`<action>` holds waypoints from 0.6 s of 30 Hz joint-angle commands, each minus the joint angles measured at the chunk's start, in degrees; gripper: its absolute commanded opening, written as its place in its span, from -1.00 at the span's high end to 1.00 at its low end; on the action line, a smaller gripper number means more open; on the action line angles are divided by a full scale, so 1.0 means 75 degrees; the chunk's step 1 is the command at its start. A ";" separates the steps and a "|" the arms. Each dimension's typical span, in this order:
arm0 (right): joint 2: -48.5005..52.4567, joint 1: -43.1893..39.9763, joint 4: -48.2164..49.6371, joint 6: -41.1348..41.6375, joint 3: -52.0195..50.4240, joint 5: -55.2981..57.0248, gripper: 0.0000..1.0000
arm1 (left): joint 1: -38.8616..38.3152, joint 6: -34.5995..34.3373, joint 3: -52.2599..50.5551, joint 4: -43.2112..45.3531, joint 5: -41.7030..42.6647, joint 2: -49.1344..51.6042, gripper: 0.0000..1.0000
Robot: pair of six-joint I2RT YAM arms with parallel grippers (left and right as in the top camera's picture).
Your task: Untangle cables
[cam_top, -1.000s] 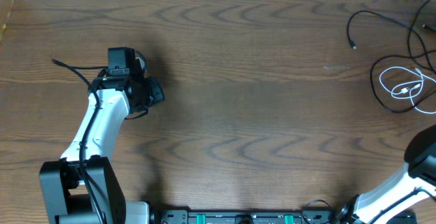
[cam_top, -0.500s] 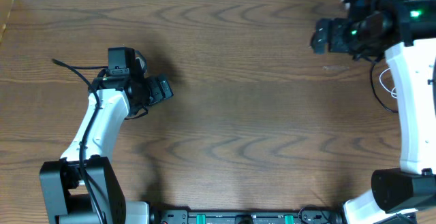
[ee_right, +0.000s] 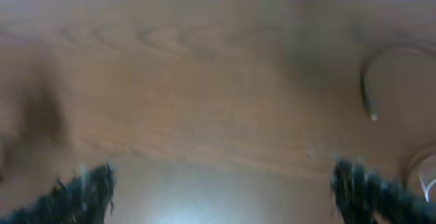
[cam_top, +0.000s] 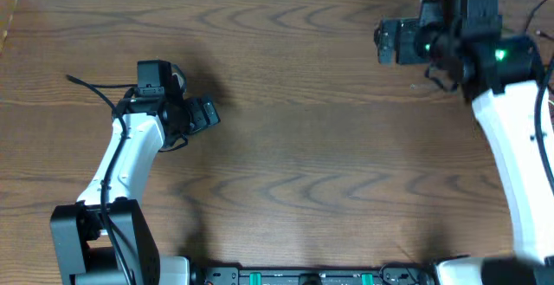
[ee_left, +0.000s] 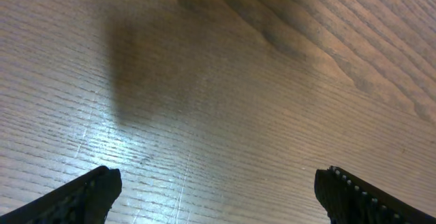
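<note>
Two arms work over the brown wooden surface (cam_top: 303, 172), one on the left and one on the right, each with one pair of fingers. The left fingers (cam_top: 206, 113) sit in the left half of the surface, pointing right. In the left wrist view they stand wide apart and released, with only bare wood between them. The right fingers (cam_top: 388, 42) are at the far right of the surface, pointing left. They are also spread and released, and the blurred right wrist view shows nothing between them.

Two cables can be counted, both in the right wrist view. One black cable (ee_right: 366, 88) curves on the wood at the far right and ends in a small plug. A sliver of white cable (ee_right: 428, 182) shows at the right edge of that view, too blurred to follow. From overhead the right arm (cam_top: 511, 129) covers most of that far right corner. One thicker black wire (cam_top: 86, 86) runs from the left arm toward the left.

A second ago the left fingers were partly open; now they are spread. The right arm was then low in the near right corner, and the black loops and the coiled white cable lay in plain sight at the far right. It now reaches over them, its fingers a little further left than half a second ago.
</note>
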 commanded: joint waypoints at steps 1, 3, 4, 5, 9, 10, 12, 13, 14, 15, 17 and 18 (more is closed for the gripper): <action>-0.1778 0.0041 0.1845 -0.0685 -0.2075 0.0096 -0.99 | 0.0026 0.0017 0.0099 -0.0023 -0.0061 -0.0015 -0.92; -0.3264 -0.0122 0.3188 -0.0726 -0.3873 0.0093 -0.99 | 0.0026 0.0017 0.0099 -0.0023 -0.0061 -0.0015 -0.92; -0.3879 -0.0248 0.3704 -0.0720 -0.4610 0.0061 -0.99 | 0.0026 0.0017 0.0099 -0.0023 -0.0061 -0.0015 -0.92; -0.4567 -0.0405 0.4278 -0.0670 -0.5432 0.0061 -0.99 | 0.0026 0.0017 0.0099 -0.0023 -0.0061 -0.0015 -0.93; -0.7784 -0.1090 0.5837 -0.0664 -0.8752 0.0055 -0.99 | 0.0026 0.0017 0.0099 -0.0023 -0.0058 -0.0015 -0.92; -0.8361 -0.1163 0.5933 -0.0609 -0.9241 0.0058 -0.99 | 0.0026 0.0017 0.0099 -0.0023 -0.0058 -0.0015 -0.92; -0.9468 -0.1256 0.6079 -0.0609 -1.0238 0.0032 -0.99 | 0.0026 0.0017 0.0099 -0.0023 -0.0061 -0.0015 -0.93; -0.9903 -0.1317 0.6231 -0.0571 -1.0707 0.0000 -0.98 | 0.0026 0.0017 0.0099 -0.0023 -0.0058 -0.0015 -0.92; -1.0366 -0.1373 0.6438 -0.0493 -1.1229 -0.0055 -0.99 | 0.0026 0.0017 0.0099 -0.0023 -0.0058 -0.0015 -0.93; -1.0724 -0.1370 0.6583 -0.0460 -1.1613 -0.0067 -0.98 | 0.0026 0.0017 0.0099 -0.0023 -0.0061 -0.0015 -0.92; -1.1275 -0.1370 0.6796 -0.0391 -1.2225 -0.0169 -0.99 | 0.0026 0.0017 0.0099 -0.0023 -0.0061 -0.0015 -0.93; -1.1497 -0.1370 0.6808 -0.0376 -1.2470 -0.0169 -0.98 | 0.0026 0.0017 0.0099 -0.0023 -0.0061 -0.0015 -0.93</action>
